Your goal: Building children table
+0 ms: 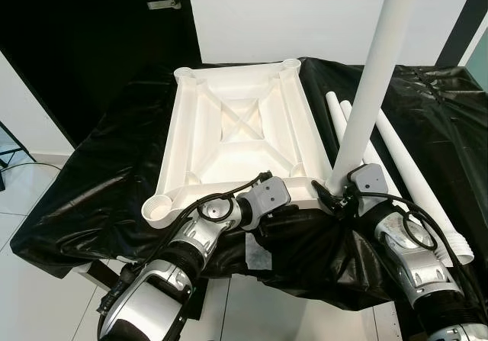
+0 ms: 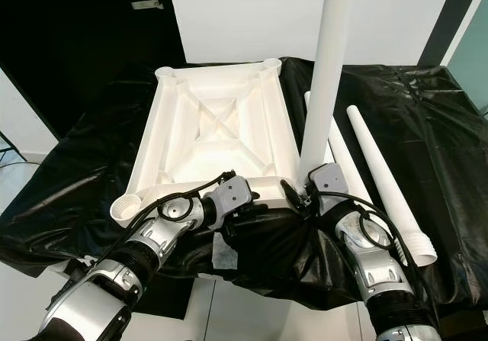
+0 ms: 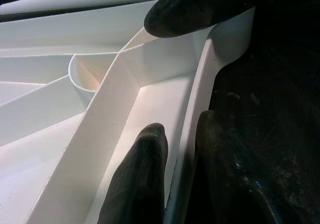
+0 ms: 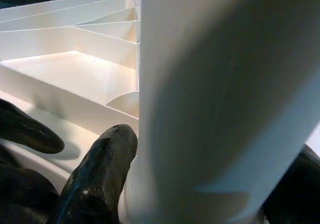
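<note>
Tabletop (image 1: pixel 240 139) lies upside down, ribs up, on black sheet (image 1: pixel 99 173). Right gripper (image 1: pixel 341 191) closed around upright white leg (image 1: pixel 374 89) at the near right corner socket. Left gripper (image 1: pixel 284 205) pinches the near rim, fingers (image 3: pixel 137 184) either side. Spare legs (image 1: pixel 404 165) lie to the right.

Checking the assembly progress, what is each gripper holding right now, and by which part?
The right gripper holds the upright table leg near its base. The left gripper grips the near rim of the upturned tabletop.
</note>
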`<state>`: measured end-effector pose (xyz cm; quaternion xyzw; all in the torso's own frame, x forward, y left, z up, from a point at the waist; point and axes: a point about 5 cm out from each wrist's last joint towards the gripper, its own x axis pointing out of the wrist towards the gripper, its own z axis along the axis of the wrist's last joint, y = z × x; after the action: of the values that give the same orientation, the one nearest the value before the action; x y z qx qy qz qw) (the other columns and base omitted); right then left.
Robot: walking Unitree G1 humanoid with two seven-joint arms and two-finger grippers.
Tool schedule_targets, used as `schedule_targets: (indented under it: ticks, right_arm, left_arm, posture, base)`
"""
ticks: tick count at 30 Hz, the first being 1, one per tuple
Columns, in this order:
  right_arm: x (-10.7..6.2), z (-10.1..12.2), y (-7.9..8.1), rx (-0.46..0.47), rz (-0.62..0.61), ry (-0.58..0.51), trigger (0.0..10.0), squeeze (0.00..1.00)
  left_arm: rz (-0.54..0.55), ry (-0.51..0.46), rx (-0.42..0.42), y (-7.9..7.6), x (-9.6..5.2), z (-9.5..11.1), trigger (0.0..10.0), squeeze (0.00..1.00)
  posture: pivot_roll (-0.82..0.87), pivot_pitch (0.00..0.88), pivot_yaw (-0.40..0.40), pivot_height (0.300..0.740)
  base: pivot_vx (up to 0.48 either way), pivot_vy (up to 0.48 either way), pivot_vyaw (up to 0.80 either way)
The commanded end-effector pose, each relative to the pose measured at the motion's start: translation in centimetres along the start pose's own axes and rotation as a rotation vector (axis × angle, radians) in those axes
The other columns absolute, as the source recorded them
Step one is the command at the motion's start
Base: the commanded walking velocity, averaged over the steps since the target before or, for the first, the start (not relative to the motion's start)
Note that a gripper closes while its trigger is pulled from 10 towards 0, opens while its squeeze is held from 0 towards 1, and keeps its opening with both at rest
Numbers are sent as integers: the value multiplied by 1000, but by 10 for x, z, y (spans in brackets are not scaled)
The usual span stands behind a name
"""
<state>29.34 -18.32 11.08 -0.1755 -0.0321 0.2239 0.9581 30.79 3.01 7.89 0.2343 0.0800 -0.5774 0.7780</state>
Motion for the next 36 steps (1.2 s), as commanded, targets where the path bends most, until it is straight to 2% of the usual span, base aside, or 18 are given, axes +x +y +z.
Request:
schedule_targets:
  ticks: [1,4,9,13,16,17,18,19,20,21,23,26,34,35,36]
  right_arm:
    - [-3,-4,-8,-13,7,28,0,0]
    - [-3,-6,-7,1,15,35,0,0]
    - [-8,-15,12,53,29,47,0,0]
    - [-9,-16,17,86,10,46,0,0]
    - [-13,-22,29,192,-202,55,0,0]
    - [-13,-22,29,192,-202,55,0,0]
    - [-14,-24,29,221,-301,65,0,0]
    - [-14,-24,29,221,-301,65,0,0]
    - [-14,-25,29,249,-395,76,0,0]
    - [-14,-25,29,249,-395,76,0,0]
    - [-13,-28,30,312,-543,113,0,0]
    - [-7,-27,33,330,-583,118,0,0]
    - [3,-19,41,313,-570,101,0,0]
    - [5,-17,41,302,-560,98,3216,0]
    - [6,-15,42,285,-535,90,10000,0]
  left_arm:
    - [-237,159,-91,-39,0,-39,10000,0]
    - [-240,160,-86,-39,0,-39,10000,0]
    - [-245,169,-78,-40,-1,-41,10000,0]
    - [-246,172,-77,-40,-2,-42,10000,0]
    - [-248,175,-77,-40,-2,-43,10000,0]
    - [-248,175,-77,-40,-2,-43,10000,0]
    - [-248,174,-77,-41,-1,-42,10000,0]
    - [-248,174,-77,-41,-1,-42,10000,0]
    - [-248,173,-78,-41,-1,-42,10000,0]
    - [-248,173,-78,-41,-1,-42,10000,0]
    - [-251,173,-80,-43,0,-43,10000,0]
    - [-257,173,-81,-45,0,-43,10000,0]
    - [-253,166,-82,-45,4,-41,10000,0]
    - [-250,163,-83,-45,4,-40,10000,0]
    - [-248,161,-84,-45,4,-40,10000,0]
  posture:
    - [-48,0,11,740]
    - [-49,0,9,740]
    - [-51,0,9,740]
    - [-50,0,10,740]
    - [-49,0,10,740]
    - [-49,0,10,740]
    - [-45,0,10,740]
    - [-45,0,10,740]
    - [-45,0,10,740]
    - [-45,0,10,740]
    - [-48,0,13,740]
    - [-53,0,12,740]
    - [-52,0,1,740]
    - [-51,0,-2,740]
    - [-51,0,-4,740]
  base:
    - [0,0,0]
    - [0,0,0]
    - [0,0,0]
    - [0,0,0]
    - [0,0,0]
    - [0,0,0]
    - [0,0,0]
    - [0,0,0]
    - [0,0,0]
    - [0,0,0]
    - [0,0,0]
    - [0,0,0]
    - [0,0,0]
    - [0,0,0]
    - [0,0,0]
